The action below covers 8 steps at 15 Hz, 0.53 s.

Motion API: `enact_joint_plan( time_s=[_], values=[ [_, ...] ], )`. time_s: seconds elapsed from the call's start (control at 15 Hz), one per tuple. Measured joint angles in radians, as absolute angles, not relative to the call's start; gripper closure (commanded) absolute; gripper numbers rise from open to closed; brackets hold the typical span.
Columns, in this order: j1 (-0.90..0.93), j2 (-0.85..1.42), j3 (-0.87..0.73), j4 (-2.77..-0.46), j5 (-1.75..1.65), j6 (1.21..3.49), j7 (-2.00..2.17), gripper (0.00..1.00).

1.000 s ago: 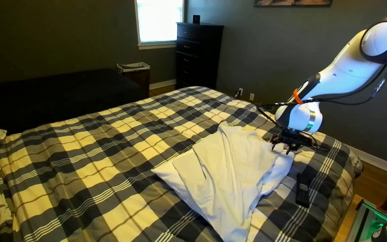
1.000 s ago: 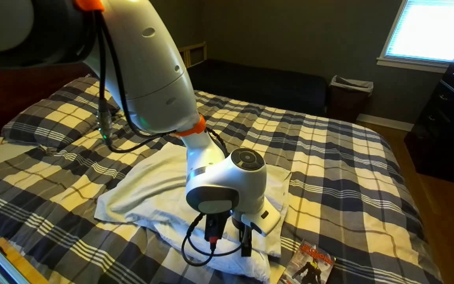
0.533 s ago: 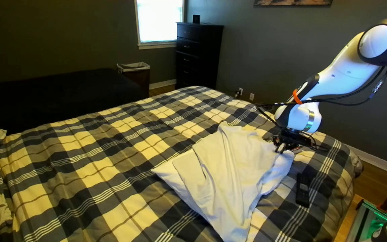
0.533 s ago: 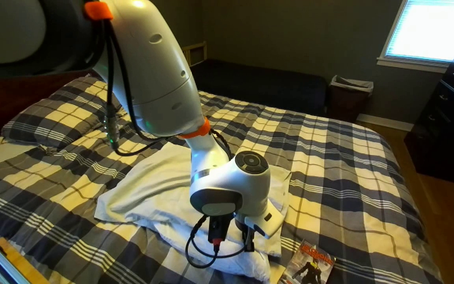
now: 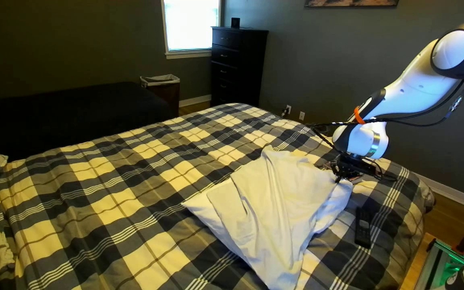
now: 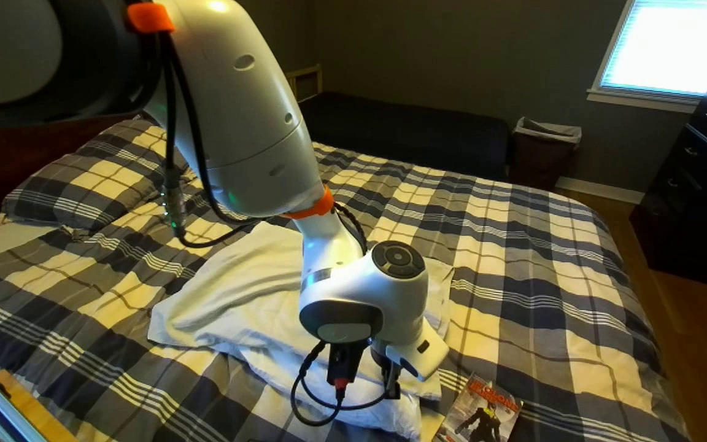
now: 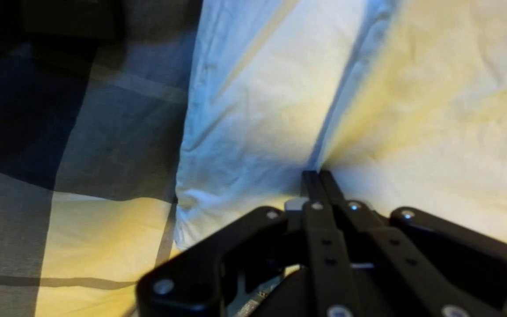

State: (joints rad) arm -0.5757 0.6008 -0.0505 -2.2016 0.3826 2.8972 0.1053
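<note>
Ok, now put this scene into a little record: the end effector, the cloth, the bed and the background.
End effector: shut, seemingly pinching a crease of the white cloth
Cloth state: rumpled, spread over the plaid bedspread
Beside the cloth: black remote control, booklet with red lettering
Other bedding: plaid pillow
Background: dark dresser, lined hamper, bright window

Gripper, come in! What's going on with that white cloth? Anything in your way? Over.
Gripper shut, looks like it's pinching the white cloth near an edge. Cloth lying rumpled on the bed. Magazine close by, might get in the way.
</note>
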Motion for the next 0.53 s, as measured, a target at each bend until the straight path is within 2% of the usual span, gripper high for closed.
enact_joint_plan(
  time_s=[0.53],
  values=[
    [-0.601, 0.561, -0.083, -2.235, 0.384, 2.897, 0.105, 1.00]
  ],
)
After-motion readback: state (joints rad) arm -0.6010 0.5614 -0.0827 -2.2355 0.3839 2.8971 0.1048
